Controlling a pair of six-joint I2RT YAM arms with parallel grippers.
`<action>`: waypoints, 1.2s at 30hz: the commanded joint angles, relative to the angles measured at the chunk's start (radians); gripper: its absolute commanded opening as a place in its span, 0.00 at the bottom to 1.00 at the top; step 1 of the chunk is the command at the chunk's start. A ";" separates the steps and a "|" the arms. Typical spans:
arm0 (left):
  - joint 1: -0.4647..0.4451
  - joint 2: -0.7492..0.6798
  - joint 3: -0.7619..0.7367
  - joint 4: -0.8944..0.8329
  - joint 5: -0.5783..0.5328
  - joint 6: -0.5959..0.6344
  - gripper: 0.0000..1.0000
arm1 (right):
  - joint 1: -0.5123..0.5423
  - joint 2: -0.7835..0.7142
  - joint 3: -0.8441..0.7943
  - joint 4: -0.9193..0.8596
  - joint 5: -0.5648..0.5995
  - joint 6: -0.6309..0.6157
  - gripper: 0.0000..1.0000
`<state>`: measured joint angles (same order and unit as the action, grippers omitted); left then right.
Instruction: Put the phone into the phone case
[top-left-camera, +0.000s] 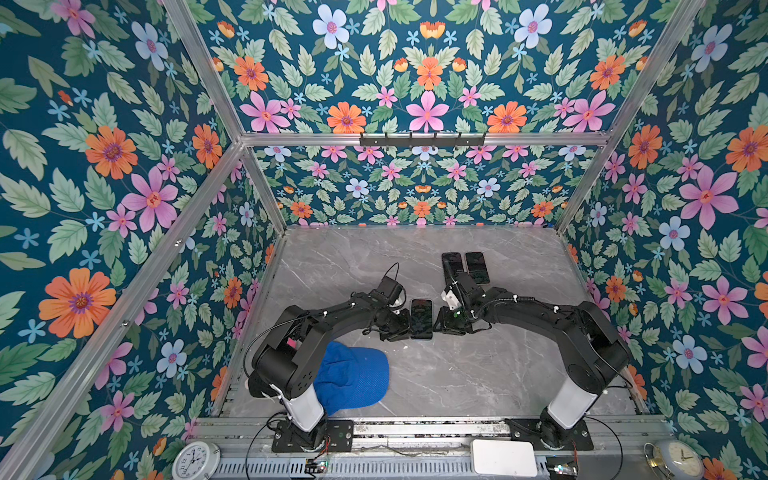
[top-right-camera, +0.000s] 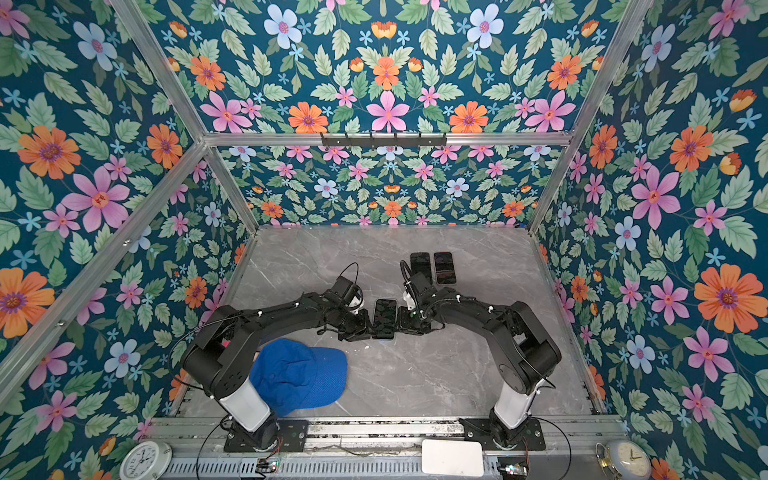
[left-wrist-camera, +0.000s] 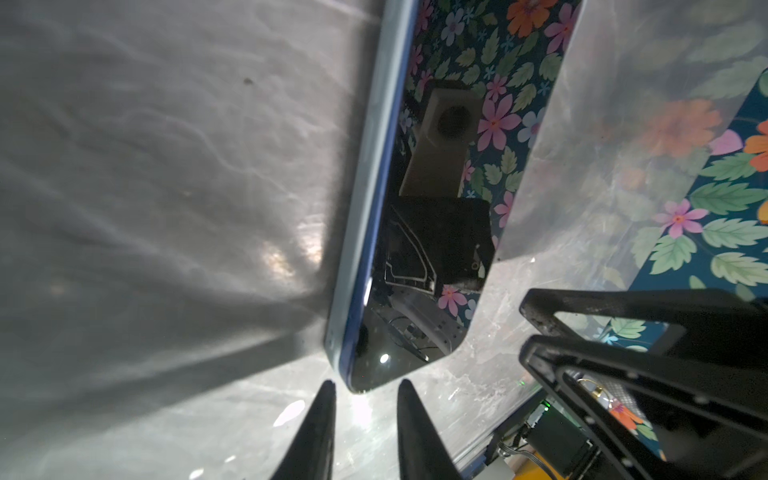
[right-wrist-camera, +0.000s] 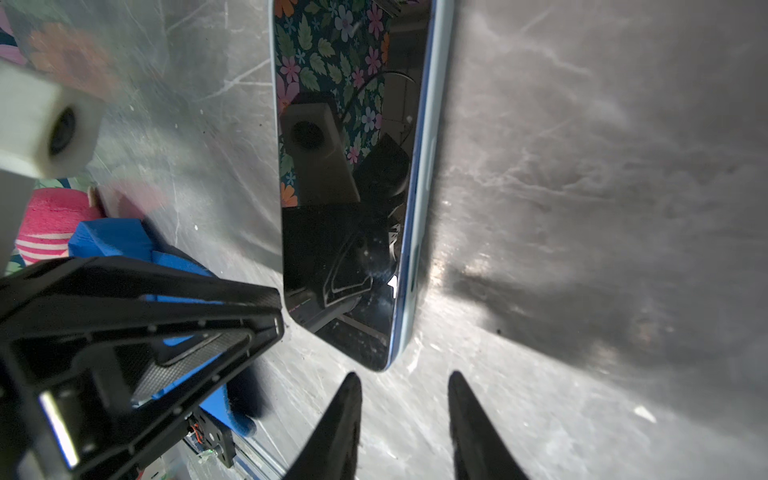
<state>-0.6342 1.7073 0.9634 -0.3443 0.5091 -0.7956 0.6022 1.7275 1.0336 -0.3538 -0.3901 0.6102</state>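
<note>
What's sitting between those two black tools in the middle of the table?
A phone, lying screen up on the marble table, sits between the left tool and the right tool. It shows in both top views.

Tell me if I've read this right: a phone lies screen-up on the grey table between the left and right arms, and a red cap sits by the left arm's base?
Nearly. The cap is blue, not red, as both top views show. The rest stands: the phone lies screen-up on the grey table between the left arm and the right arm, and the cap sits by the left arm's base.
</note>
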 joint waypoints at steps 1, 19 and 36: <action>-0.015 0.005 0.027 -0.080 -0.063 0.030 0.29 | 0.000 -0.002 0.000 0.011 -0.004 0.008 0.36; -0.041 0.047 0.092 -0.162 -0.137 0.075 0.20 | 0.001 0.005 0.010 0.016 -0.018 0.008 0.36; -0.067 0.069 0.138 -0.193 -0.156 0.073 0.19 | 0.000 0.016 0.017 0.019 -0.029 0.010 0.35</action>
<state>-0.6987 1.7756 1.0981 -0.5106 0.3676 -0.7300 0.6018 1.7390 1.0462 -0.3359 -0.4141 0.6102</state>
